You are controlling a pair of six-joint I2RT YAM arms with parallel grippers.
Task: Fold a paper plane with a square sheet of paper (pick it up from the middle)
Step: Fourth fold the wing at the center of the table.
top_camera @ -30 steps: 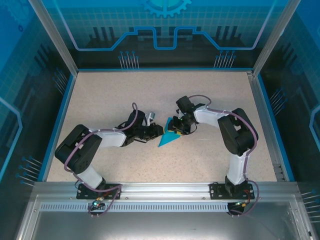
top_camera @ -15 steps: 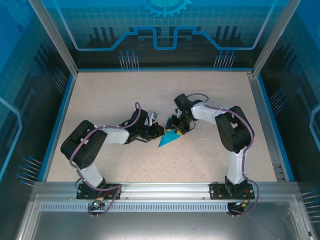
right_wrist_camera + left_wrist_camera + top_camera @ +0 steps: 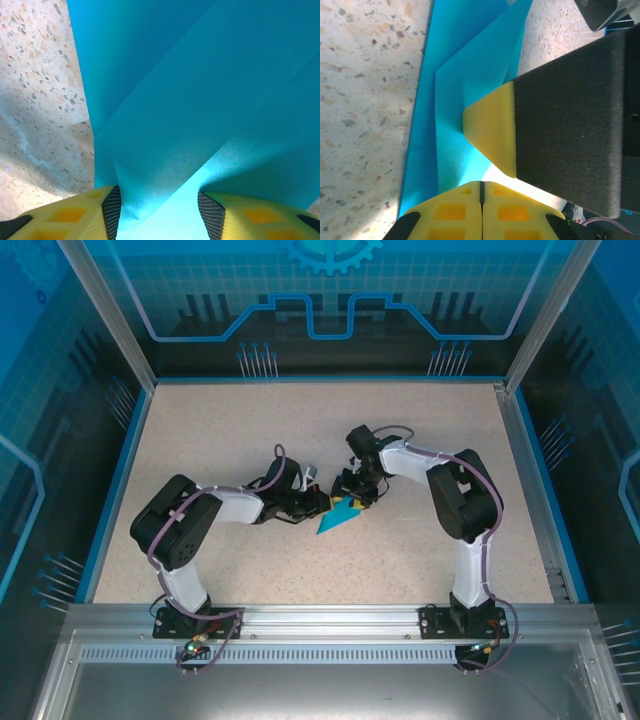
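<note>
The square sheet of paper [image 3: 338, 516] lies partly folded on the speckled table, teal-blue, with its point toward the near left. My left gripper [image 3: 322, 504] sits at its left edge. In the left wrist view the left gripper [image 3: 481, 186] is almost shut, yellow tips close together over the paper [image 3: 465, 75]; I cannot tell if a layer is nipped. My right gripper [image 3: 352, 492] is at the paper's far end, and its yellow finger [image 3: 492, 127] presses on the sheet. In the right wrist view the right gripper [image 3: 159, 215] stands open, straddling a raised fold of the paper [image 3: 200, 100].
The speckled table [image 3: 250, 430] is bounded by a blue rim [image 3: 120, 480] and clear walls on the left, back and right. An aluminium rail [image 3: 320, 615] carries the arm bases at the near edge. Both grippers work close together at the table's middle.
My left gripper has closed almost fully and moved down at the paper's edge. My right gripper has opened wider over the paper, which has barely moved.
</note>
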